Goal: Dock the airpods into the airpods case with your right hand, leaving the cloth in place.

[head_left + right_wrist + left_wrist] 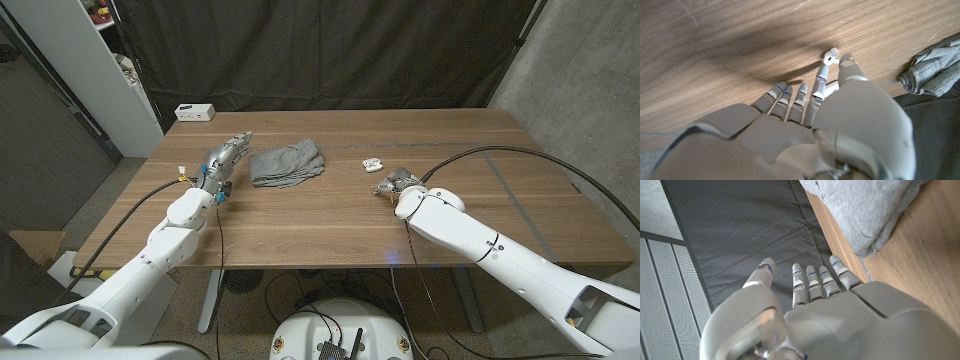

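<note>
- Right hand (pixel 840 115) pinches one earbud (pixel 830 57) between thumb and fingertip, just above the worktop (pixel 330 225).
- Airpods case (pixel 372 163) lies at its 11 o'clock, nearby.
- Earbud looks light, slick, rigid; grip the bulb.

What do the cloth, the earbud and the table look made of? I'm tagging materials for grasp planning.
Cloth: soft grey knit or fleece, matte, rumpled into folds. Earbud, pinched at the right hand fingertips: glossy white hard plastic, judging by its sheen. Table: wood or wood-look laminate, with visible grain and a low-sheen finish.
</note>
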{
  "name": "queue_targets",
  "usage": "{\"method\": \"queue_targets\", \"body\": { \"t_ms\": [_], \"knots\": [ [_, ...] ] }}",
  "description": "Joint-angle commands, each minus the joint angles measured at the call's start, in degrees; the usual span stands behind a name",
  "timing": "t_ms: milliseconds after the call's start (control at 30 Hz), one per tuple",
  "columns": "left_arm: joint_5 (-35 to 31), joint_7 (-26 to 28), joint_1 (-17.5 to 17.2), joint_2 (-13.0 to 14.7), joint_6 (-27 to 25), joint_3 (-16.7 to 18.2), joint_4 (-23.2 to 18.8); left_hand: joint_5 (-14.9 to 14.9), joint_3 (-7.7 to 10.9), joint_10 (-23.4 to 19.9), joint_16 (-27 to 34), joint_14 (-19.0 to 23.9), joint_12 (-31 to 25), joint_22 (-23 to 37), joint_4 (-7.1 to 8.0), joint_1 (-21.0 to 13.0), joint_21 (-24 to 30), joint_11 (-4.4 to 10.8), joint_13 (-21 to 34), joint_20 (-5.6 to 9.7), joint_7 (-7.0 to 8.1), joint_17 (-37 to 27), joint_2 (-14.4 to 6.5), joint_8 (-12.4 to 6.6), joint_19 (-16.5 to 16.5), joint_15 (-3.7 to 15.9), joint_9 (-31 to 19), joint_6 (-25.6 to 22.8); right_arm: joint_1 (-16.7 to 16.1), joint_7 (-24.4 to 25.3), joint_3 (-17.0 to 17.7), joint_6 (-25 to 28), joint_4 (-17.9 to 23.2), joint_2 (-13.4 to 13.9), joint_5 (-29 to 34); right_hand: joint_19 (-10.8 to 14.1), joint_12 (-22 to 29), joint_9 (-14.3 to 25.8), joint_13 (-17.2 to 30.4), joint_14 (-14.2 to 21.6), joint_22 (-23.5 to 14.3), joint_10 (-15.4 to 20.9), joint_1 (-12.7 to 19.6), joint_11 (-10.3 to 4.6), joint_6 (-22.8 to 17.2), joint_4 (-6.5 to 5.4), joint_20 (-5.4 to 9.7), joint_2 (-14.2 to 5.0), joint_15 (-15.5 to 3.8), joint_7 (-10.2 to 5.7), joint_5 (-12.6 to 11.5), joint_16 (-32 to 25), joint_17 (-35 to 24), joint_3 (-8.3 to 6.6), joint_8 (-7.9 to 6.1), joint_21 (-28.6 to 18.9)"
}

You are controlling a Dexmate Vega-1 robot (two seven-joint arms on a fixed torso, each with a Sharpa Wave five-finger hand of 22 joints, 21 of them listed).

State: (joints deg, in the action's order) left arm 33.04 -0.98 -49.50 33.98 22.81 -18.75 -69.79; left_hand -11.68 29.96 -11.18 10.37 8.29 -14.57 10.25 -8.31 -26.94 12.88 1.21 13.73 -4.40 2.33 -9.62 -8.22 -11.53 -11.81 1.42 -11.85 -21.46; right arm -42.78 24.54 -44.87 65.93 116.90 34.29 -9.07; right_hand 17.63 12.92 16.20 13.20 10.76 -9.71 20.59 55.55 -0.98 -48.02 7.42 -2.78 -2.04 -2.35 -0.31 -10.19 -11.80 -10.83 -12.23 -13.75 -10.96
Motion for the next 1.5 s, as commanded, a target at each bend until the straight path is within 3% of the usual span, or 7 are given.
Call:
{"method": "queue_targets", "body": {
  "t_ms": [33,667,900,933,1267,1500],
  "knots": [
    [0.2,-1.7,1.8,-0.4,-0.1,-0.4,2.3,-0.4,0.16,-0.4,0.0,0.5,0.0,0.2,0.10,0.5,0.0,-0.16,0.1,-0.06,-0.17,-0.1,0.0,-0.04,-0.5,0.09,-0.2,-0.2,0.5,3.4,-1.6,4.5,0.3,-3.1,-0.6,1.8,0.0,-0.1,0.1,-0.3,-0.2,0.1,-0.8,0.59,0.3,-0.06,-2.26,0.65,-0.71,0.18,-0.1,0.1,-0.1,0.59,0.53,0.0],
    [-0.1,-3.3,5.1,-1.6,0.6,-1.3,6.7,-0.4,0.23,-0.4,-0.1,0.4,0.1,0.2,0.05,0.5,-0.2,-0.10,0.1,-0.01,-0.11,-0.1,0.0,-0.02,-0.5,0.12,-0.2,-0.2,-0.5,9.3,-1.1,7.7,-3.6,-8.4,-0.1,2.2,0.0,0.0,0.3,0.5,-0.2,0.3,0.7,0.92,0.8,1.42,-2.08,2.47,-0.93,0.50,-0.9,0.1,0.1,0.62,0.82,-0.2],
    [0.0,-4.5,6.2,-2.1,1.3,-1.6,8.7,-0.4,0.27,-0.4,-0.1,0.4,0.1,0.2,0.03,0.5,-0.3,-0.11,0.1,0.02,-0.05,-0.1,0.0,-0.03,-0.5,0.14,-0.2,-0.2,-0.6,9.8,-0.5,8.2,-4.9,-10.1,-0.9,1.9,0.2,0.2,0.4,0.5,-0.2,0.5,0.9,0.88,0.5,1.40,-2.28,2.42,-0.92,0.68,-1.1,0.1,0.1,0.54,0.65,-0.1],
    [0.1,-4.8,6.4,-2.1,1.5,-1.7,9.1,-0.4,0.27,-0.4,0.0,0.4,0.1,0.2,0.03,0.5,-0.2,-0.13,0.1,0.03,-0.05,-0.1,0.0,-0.02,-0.5,0.13,-0.2,-0.2,-0.6,10.1,-0.3,8.4,-5.1,-10.7,-1.0,1.8,0.1,0.3,0.5,0.5,-0.3,0.4,1.0,0.27,0.5,1.40,-2.30,2.43,-0.88,0.70,-1.1,0.1,0.1,0.52,0.59,-0.1],
    [0.4,-6.3,8.0,-2.9,2.1,-2.0,12.1,-0.4,0.29,-0.5,0.0,0.4,0.1,0.3,0.00,0.6,-0.3,-0.04,0.1,-0.03,-0.02,-0.1,0.0,-0.03,-0.5,0.08,-0.2,-0.2,-0.2,11.3,-0.3,9.3,-6.9,-13.0,-1.5,1.2,0.0,0.6,0.6,0.4,-0.3,0.1,0.7,1.10,0.4,1.25,-2.88,2.72,-0.51,1.33,-1.1,0.2,0.1,0.65,0.47,0.1],
    [0.6,-7.9,9.4,-3.7,3.0,-2.3,14.9,-0.4,0.27,-0.4,-0.1,0.4,0.1,0.3,-0.02,0.6,-0.4,0.07,0.2,0.02,0.00,-0.1,0.1,-0.03,-0.5,0.16,-0.2,-0.3,-0.8,11.9,0.3,11.4,-6.0,-13.7,-2.2,1.0,-0.1,0.9,0.7,0.1,-0.3,-0.5,0.4,1.86,1.9,1.12,-3.04,3.07,-0.17,1.83,-1.1,0.3,0.1,0.80,0.94,0.0]
  ]
}}
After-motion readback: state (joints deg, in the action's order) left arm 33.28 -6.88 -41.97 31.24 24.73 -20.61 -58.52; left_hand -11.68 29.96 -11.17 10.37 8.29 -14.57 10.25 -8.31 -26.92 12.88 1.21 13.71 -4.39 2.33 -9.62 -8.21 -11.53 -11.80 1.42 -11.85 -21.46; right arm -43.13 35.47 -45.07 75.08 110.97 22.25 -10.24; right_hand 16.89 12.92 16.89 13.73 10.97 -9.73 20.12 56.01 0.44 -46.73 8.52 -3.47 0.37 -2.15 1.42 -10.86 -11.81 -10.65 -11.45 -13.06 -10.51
